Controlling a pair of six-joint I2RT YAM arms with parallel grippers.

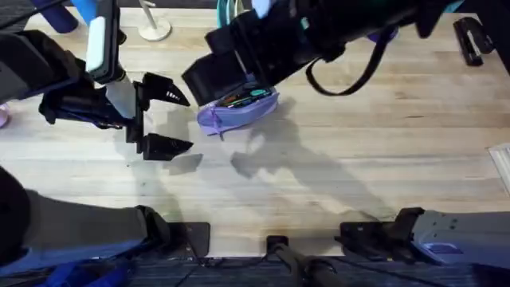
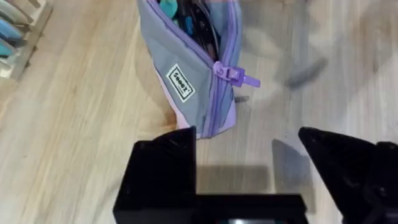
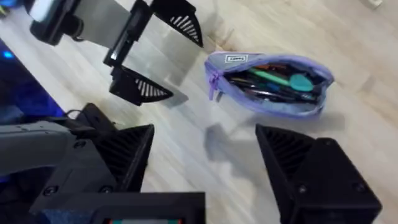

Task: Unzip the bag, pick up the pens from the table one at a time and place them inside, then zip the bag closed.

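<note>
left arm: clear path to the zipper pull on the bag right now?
Probably yes. The left claw is open beside the bag, with bare table between them. The zipper pull sticks out at the near end, unobstructed. The right arm hangs above the bag, so clearance may be tight.

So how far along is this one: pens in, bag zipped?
Done: the bag is unzipped and the pens lie inside it. In hand: nothing; the left gripper sits beside the bag's zipper pull with its jaws open and empty, and the right gripper hangs above, also open. Left: zipping the bag closed.
</note>
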